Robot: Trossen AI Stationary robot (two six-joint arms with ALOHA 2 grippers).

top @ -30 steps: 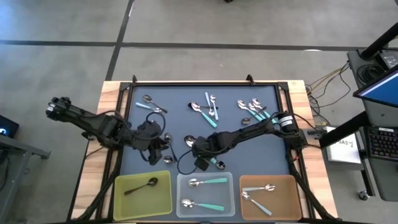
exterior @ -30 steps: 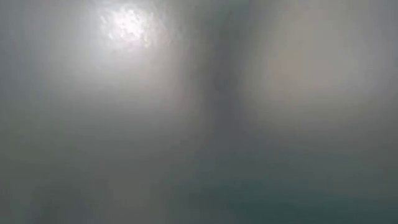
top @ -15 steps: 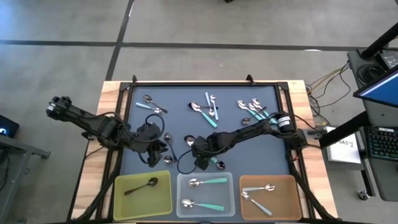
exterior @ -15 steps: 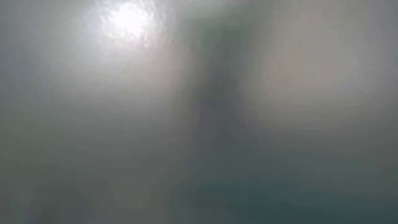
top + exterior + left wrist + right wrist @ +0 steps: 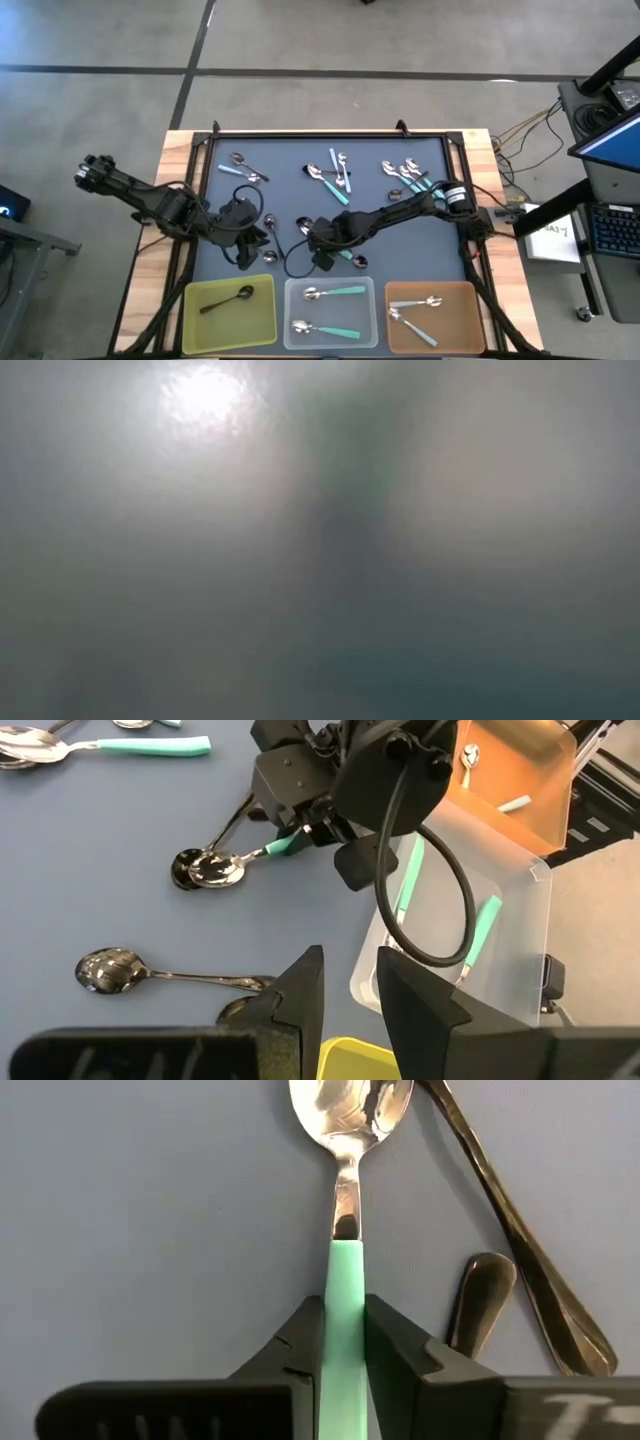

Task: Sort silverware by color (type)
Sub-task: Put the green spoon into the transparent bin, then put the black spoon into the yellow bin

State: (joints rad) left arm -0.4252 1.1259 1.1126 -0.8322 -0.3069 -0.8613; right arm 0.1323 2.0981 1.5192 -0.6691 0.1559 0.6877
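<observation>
My right gripper (image 5: pixel 345 1305) is shut on a teal-handled spoon (image 5: pixel 350 1110) near the table's middle (image 5: pixel 314 233). Its shiny bowl (image 5: pixel 215 870) lies by a dark all-metal spoon (image 5: pixel 520 1230). My left gripper (image 5: pixel 350 965) is open, high over the table's left part (image 5: pixel 245 252). Below its fingers an all-metal spoon (image 5: pixel 110 970) lies flat; no finger touches its handle. More spoons lie in groups toward the far edge (image 5: pixel 335 175), (image 5: pixel 408 175), (image 5: pixel 242 168). The low view shows only grey blur. My right gripper pinches the spoon's teal plastic handle (image 5: pixel 345 1270) between its two fingers, which lie along the handle. The metal neck and bowl stick out past the fingertips. The left wrist view shows the fingers (image 5: pixel 300 830) slanting down; whether the bowl rests on the table, I cannot tell.
Three trays stand along the near edge: yellow (image 5: pixel 215 325) with a dark spoon, clear (image 5: pixel 372 300) with two teal spoons, orange-brown (image 5: pixel 465 305) with light-blue-handled spoons. An all-metal spoon (image 5: pixel 352 262) lies just near the right gripper. A raised dark frame borders the mat.
My right gripper, now shut on the teal spoon, has come down slightly to the table. Nothing else has visibly moved.
</observation>
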